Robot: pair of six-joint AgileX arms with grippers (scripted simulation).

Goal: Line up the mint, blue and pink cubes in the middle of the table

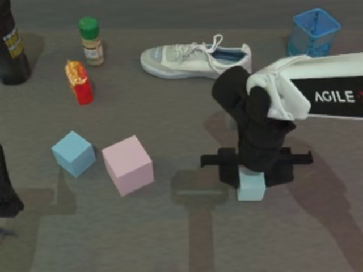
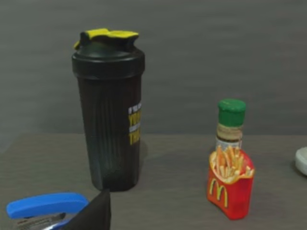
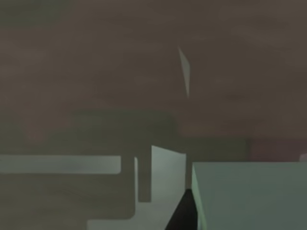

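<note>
- The right claw (image 1: 251, 177) hangs over the middle-right of the surface (image 1: 170, 238), pointing straight down, directly above the mint cube (image 1: 251, 187).
- Only the near part of the mint cube shows in the top view; the rest sits under the black wrist. Whether the fingers pinch it or stand spread I cannot tell.
- In the right wrist view the mint cube (image 3: 249, 194) fills the corner close to the camera, with a dark fingertip (image 3: 184, 215) at its edge.
- The pink cube (image 1: 127, 165) lies at about 9 o'clock from the mint one, well apart, turned at an angle.
- The blue cube (image 1: 74, 153) sits just beside the pink cube, at its 9 o'clock, not touching it.
- Farther back stand a red fries carton (image 1: 79, 83), a green-capped spice jar (image 1: 91, 41), a pale sneaker (image 1: 195, 57) and a blue perforated cup (image 1: 313, 31).
- The left arm (image 1: 7, 190) is parked at the left edge; its claw's state cannot be told. Its wrist view shows a black shaker bottle (image 2: 109, 110).
</note>
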